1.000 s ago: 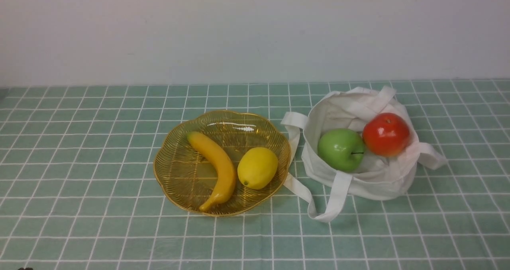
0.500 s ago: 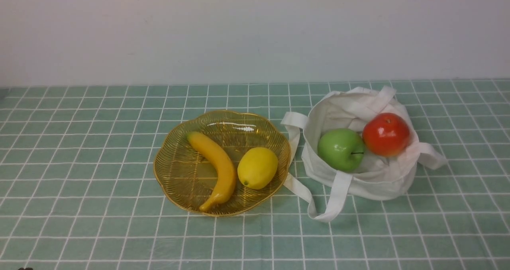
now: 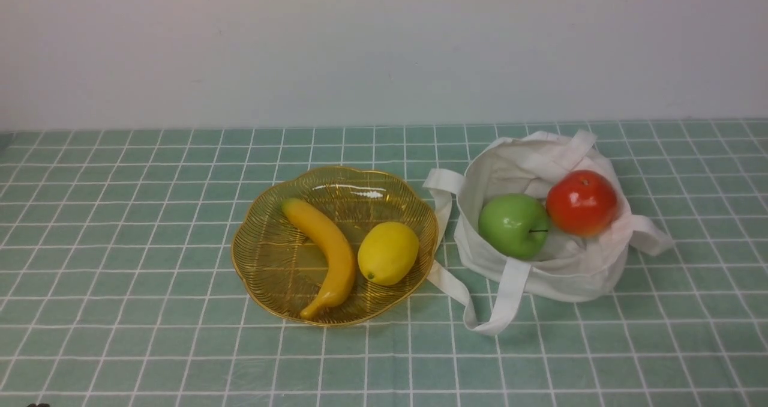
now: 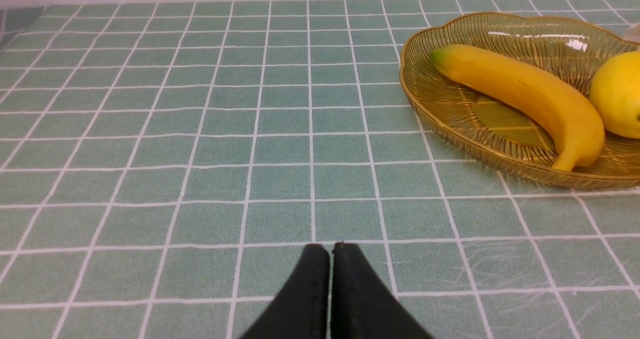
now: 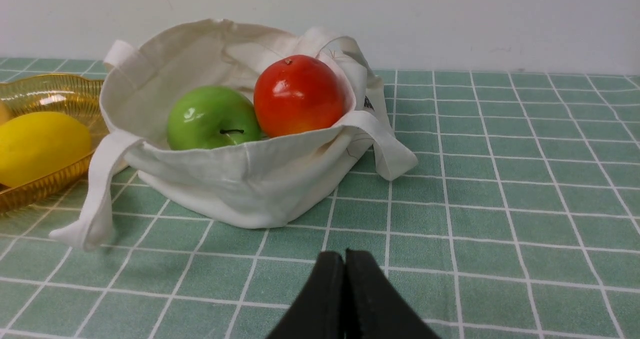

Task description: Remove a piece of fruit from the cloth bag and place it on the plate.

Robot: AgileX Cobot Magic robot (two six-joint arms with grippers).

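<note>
1. My lemon (image 3: 387, 253) sits on the plate (image 3: 264, 239), beside the banana (image 3: 324, 251). It is out of the cloth bag (image 3: 540, 275).
2. My right gripper (image 5: 344, 253) is pinched closed on nothing, near the bag, with the lemon off to one side.
3. My left gripper (image 4: 331, 247) is closed too, holding nothing, well apart from the plate.

Wall: a plain, off-white wall (image 3: 384, 47) fills the far side of the front view, bare and evenly lit, faintly greyer toward its left.
Table covering: a pale green cloth (image 3: 120, 311) printed with a grid of thin white lines covers the whole surface up to the wall.
Cloth surface: it lies mostly flat, with faint scuffs and creases showing near the front edge.
Light: soft and diffuse, with only weak shadows on the cloth.
</note>
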